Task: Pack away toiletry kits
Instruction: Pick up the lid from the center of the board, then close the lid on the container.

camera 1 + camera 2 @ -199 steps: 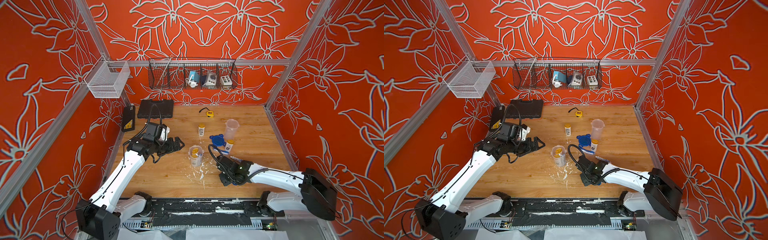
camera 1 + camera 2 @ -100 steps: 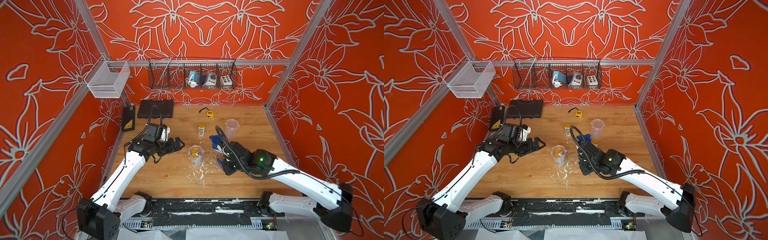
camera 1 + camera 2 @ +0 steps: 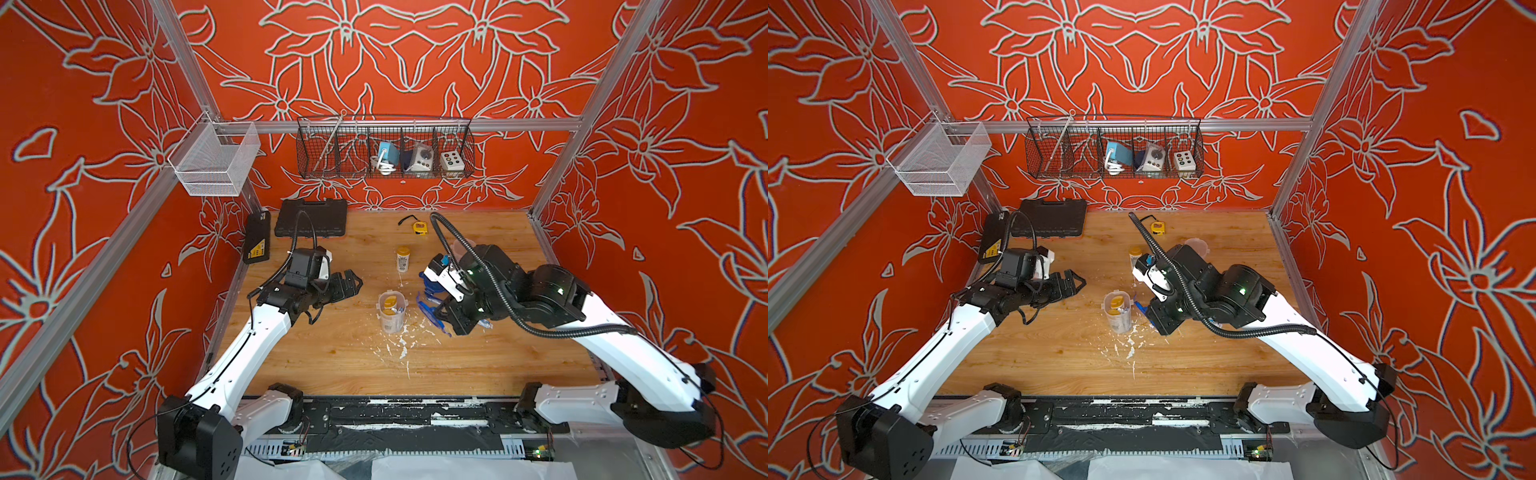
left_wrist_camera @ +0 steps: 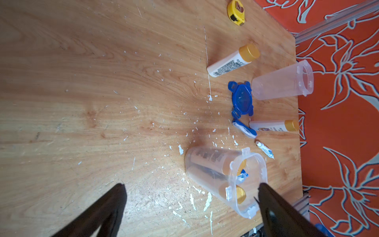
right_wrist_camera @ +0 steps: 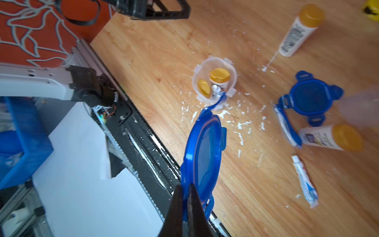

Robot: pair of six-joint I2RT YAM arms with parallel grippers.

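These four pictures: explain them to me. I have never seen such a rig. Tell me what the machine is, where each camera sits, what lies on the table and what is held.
This is a robot with two white arms fixed at the near edge of a wooden table; each ends in a two-fingered hand. The two wide pictures come from one camera head overhead; the other two come from cameras on the wrists. The left hand is open and holds nothing. The right hand is shut on a blue lid. On the table: a filled tub with two yellow-capped bottles inside, an empty tub, a second lid, a loose bottle, another bottle, a small tube, a toothbrush pack, a tape measure and black cases.
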